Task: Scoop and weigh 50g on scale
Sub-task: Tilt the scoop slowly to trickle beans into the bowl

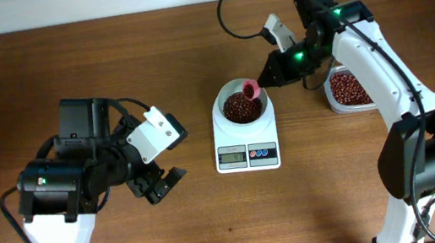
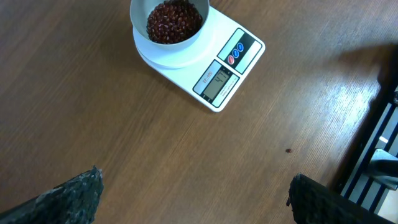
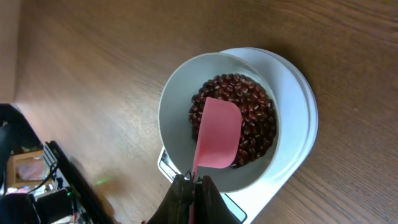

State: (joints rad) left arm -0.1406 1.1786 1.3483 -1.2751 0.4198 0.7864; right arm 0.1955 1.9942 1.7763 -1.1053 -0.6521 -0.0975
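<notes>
The white scale (image 1: pixel 246 145) stands mid-table, its round bowl (image 1: pixel 221 104) holding a heap of red-brown beans (image 1: pixel 239 109). My right gripper (image 1: pixel 265 75) is shut on the handle of a pink spoon (image 1: pixel 251 91), whose head hangs over the beans in the bowl. In the right wrist view the spoon (image 3: pixel 217 134) covers part of the beans (image 3: pixel 255 112), with the gripper (image 3: pixel 194 182) pinching its handle. My left gripper (image 1: pixel 163 181) stands open and empty over bare table, left of the scale. In the left wrist view the scale (image 2: pixel 249 62) and beans (image 2: pixel 174 20) lie beyond its fingers (image 2: pixel 81 193).
A clear tub (image 1: pixel 348 89) with more beans sits right of the scale, under my right arm. One stray bean (image 2: pixel 288 150) lies on the wood near the scale's front. The table's edge and a dark frame (image 2: pixel 379 143) show at right in the left wrist view.
</notes>
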